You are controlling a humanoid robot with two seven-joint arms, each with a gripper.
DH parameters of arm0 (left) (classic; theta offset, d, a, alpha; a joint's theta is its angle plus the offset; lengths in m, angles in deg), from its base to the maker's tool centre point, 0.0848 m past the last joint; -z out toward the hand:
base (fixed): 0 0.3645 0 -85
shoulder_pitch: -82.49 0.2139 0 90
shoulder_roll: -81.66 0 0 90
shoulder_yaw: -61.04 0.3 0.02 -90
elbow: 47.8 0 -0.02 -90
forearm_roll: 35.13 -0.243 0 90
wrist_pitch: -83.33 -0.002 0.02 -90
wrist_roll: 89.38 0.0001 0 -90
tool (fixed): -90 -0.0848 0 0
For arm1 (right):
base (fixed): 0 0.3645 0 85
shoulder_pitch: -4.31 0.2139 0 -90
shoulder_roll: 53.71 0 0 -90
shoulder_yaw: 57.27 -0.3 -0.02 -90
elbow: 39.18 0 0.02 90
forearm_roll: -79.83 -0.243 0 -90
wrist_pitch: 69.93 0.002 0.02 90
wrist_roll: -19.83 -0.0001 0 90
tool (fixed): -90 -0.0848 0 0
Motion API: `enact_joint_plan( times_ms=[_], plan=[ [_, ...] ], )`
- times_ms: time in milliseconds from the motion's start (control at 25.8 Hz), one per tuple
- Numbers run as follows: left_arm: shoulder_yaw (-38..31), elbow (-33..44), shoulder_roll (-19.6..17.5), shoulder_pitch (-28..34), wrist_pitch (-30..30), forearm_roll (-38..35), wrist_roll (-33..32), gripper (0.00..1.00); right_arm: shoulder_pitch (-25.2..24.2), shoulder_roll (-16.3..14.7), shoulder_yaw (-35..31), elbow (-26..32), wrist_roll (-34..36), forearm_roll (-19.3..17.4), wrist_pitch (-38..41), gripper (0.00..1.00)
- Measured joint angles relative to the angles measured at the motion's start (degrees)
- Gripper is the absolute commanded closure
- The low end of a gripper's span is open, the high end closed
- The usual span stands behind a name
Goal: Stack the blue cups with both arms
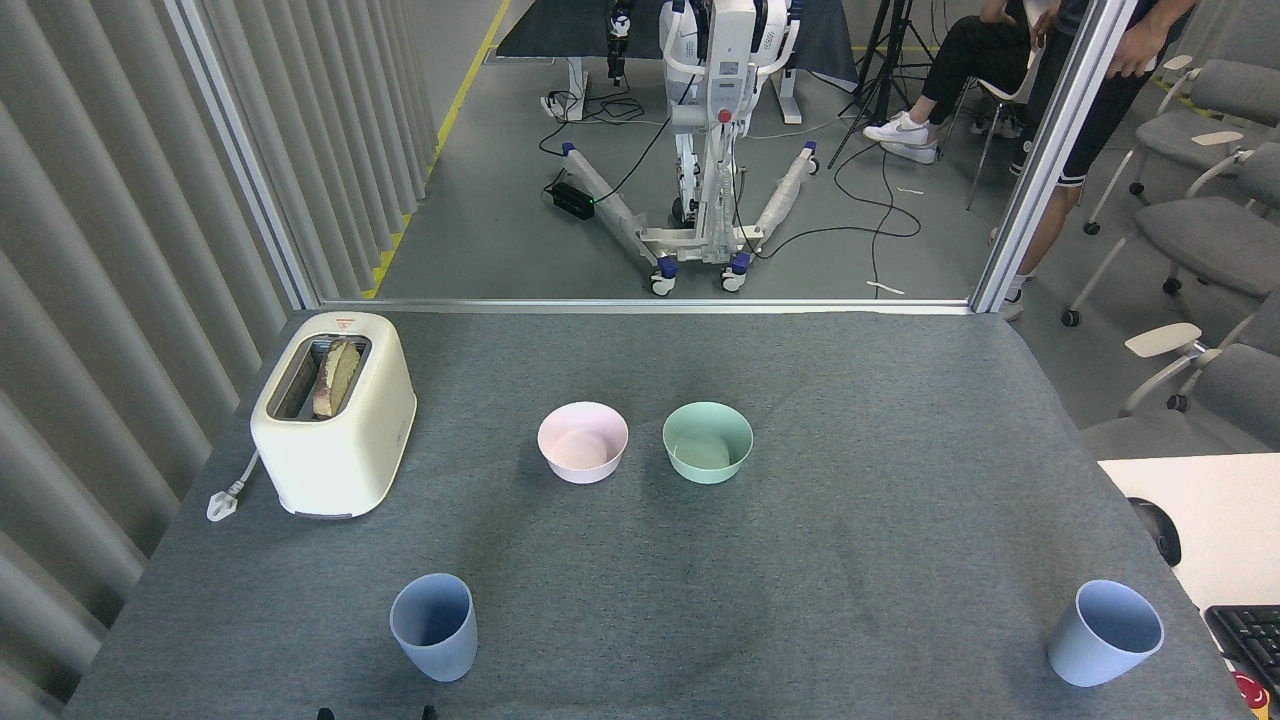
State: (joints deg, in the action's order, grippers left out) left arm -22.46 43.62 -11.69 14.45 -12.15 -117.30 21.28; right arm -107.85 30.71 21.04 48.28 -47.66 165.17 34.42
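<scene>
Grey cloth covers the table (850, 560), which stands in front of a metal-framed pane; behind the pane are a white wheeled stand (712, 150) with loose cables, grey chairs and two people, one seated.

Of the left pincer (376, 714) only two small dark tips show at the bottom edge, a gap between them. Little is in view, but it is spread open. It holds nothing that can be seen. The right pincer is out of sight.

Just beyond those tips, a little to their right, stands one blue cup (433, 627), upright with its mouth up. The second blue cup (1105, 633) is well off to the pincer's right, near the table's right front corner, also mouth up. The two cups are well apart, not stacked.

Farther ahead of the pincer and to its right, a pink bowl (583, 442) and a mint-green bowl (707, 442) sit side by side, near each other but not touching. Ahead and to its left stands a cream toaster (335, 415) with a slice of bread (337, 376) in its slot, its plug (224, 501) lying on the cloth beside it.
</scene>
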Motion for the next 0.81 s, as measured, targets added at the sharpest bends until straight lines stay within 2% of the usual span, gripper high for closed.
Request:
enact_joint_plan(
  times_ms=[387, 813],
  plan=[
    [0.09, -1.7, 0.24, -0.83, 0.41, 0.96, 0.0, 0.0, 0.04, -0.03, -0.06, -0.08, -0.09, -0.08, 0.36, 0.0],
    [0.76, -10.24, 1.63, -7.86, -0.69, 1.45, 0.04, 0.01, 0.07, -0.05, -0.17, -0.41, -0.12, -0.09, 0.42, 0.0]
  ],
)
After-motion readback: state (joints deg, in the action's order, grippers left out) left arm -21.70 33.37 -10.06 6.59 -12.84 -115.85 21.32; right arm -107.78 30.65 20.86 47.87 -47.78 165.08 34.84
